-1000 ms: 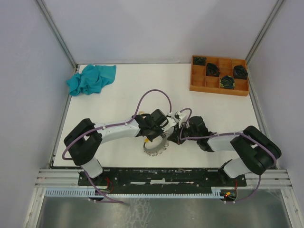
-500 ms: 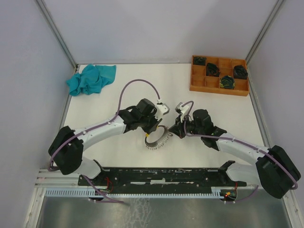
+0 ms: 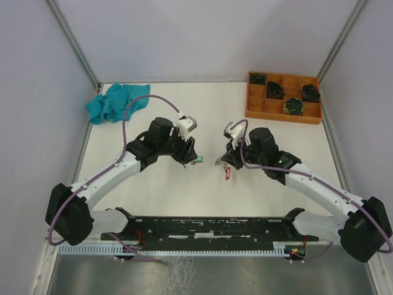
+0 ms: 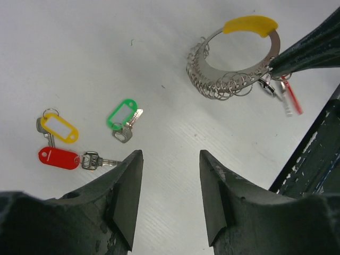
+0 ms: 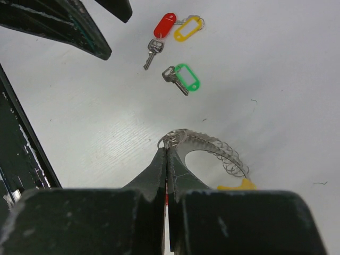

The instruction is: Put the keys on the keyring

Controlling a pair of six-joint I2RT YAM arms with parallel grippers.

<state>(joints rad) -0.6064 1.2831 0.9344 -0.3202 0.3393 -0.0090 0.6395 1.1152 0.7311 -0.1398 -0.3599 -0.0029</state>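
Note:
Three keys lie together on the white table: green tag (image 4: 122, 114), yellow tag (image 4: 58, 126), red tag (image 4: 58, 158). They also show in the right wrist view, green (image 5: 187, 77), yellow (image 5: 188, 29), red (image 5: 164, 25). My left gripper (image 4: 171, 156) (image 3: 189, 155) is open and empty above the table just beside them. My right gripper (image 5: 167, 149) (image 3: 224, 161) is shut on the rim of the silvery ribbed keyring (image 4: 228, 69) (image 5: 207, 142). The ring bears a yellow tag (image 4: 249, 24), and a small red tag (image 3: 228, 173) hangs from it.
An orange compartment tray (image 3: 261, 107) with black coils (image 3: 293, 106) stands at the back right. A teal cloth (image 3: 116, 103) lies at the back left. The black mounting rail (image 3: 209, 226) runs along the near edge.
Both arms have moved away from the near edge toward the table's middle. The left gripper has let go of the ring and risen; the right gripper has carried the ring along.

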